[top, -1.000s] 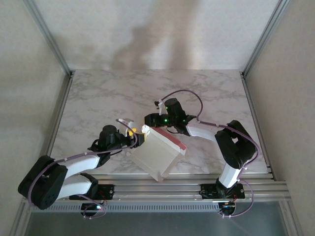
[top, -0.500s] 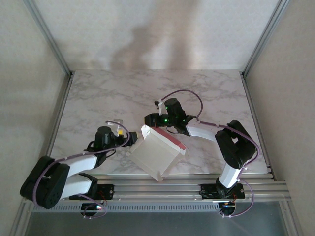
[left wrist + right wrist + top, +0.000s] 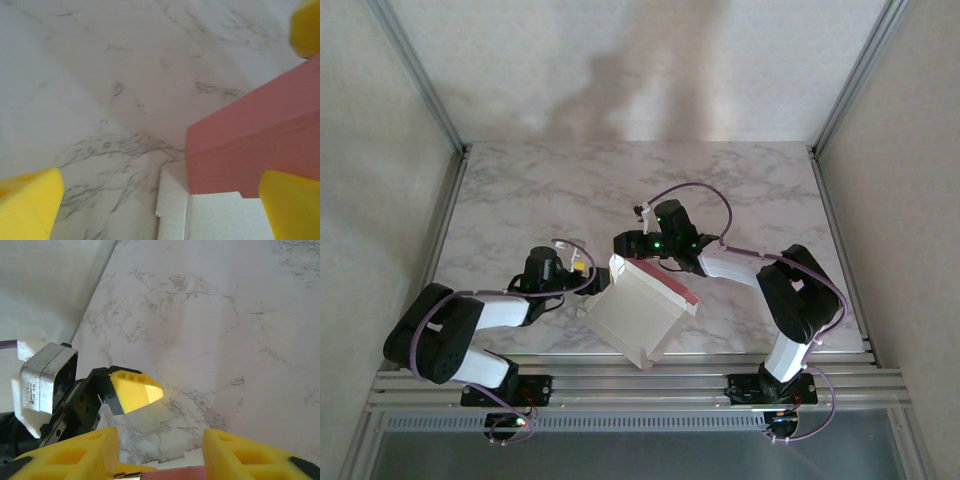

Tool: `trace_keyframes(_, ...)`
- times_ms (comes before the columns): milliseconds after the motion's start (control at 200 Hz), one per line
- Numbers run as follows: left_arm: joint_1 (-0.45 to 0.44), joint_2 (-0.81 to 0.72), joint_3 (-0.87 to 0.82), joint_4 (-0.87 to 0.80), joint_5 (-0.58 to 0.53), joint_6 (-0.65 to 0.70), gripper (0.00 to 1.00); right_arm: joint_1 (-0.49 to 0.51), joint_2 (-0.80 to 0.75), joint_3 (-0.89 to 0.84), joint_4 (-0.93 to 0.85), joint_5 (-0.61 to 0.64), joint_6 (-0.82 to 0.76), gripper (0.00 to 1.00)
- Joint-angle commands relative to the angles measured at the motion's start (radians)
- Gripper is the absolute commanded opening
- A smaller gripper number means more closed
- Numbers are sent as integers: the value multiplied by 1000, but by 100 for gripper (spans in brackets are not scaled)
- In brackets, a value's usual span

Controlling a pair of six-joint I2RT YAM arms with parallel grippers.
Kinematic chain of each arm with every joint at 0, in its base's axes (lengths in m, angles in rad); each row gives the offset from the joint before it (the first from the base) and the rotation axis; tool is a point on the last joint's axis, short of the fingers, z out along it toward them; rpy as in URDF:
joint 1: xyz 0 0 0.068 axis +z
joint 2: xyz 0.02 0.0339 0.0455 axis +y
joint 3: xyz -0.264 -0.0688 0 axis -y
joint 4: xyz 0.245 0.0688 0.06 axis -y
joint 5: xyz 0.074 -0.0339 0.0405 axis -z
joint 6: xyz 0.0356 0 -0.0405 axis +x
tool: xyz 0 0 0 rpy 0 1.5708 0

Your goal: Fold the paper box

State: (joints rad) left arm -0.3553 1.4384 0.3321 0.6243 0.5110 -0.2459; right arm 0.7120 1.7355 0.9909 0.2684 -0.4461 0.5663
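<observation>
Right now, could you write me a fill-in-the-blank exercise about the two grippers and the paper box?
1. The left gripper stands ___, apart from the paper box.
2. The right gripper is part open by the box's ___ flap.
3. Seen from the top camera, the box's large upward face is ___.
Missing words: open; pink; white.

paper box (image 3: pixel 638 315): part-folded, white/pink
</observation>
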Motion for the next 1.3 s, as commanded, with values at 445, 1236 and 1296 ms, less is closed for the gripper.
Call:
trace_keyframes(445,-77,88,102,15,61,73,93,-6,8,-6,-38,8,22,47)
trace_keyframes(1236,-97,205,206,55,31,114,55,-6,19,-3,-27,-19,62,42)
trace_keyframes(1296,-104,215,211,57,27,114,52,-6,19,-3,-29,-19,64,42)
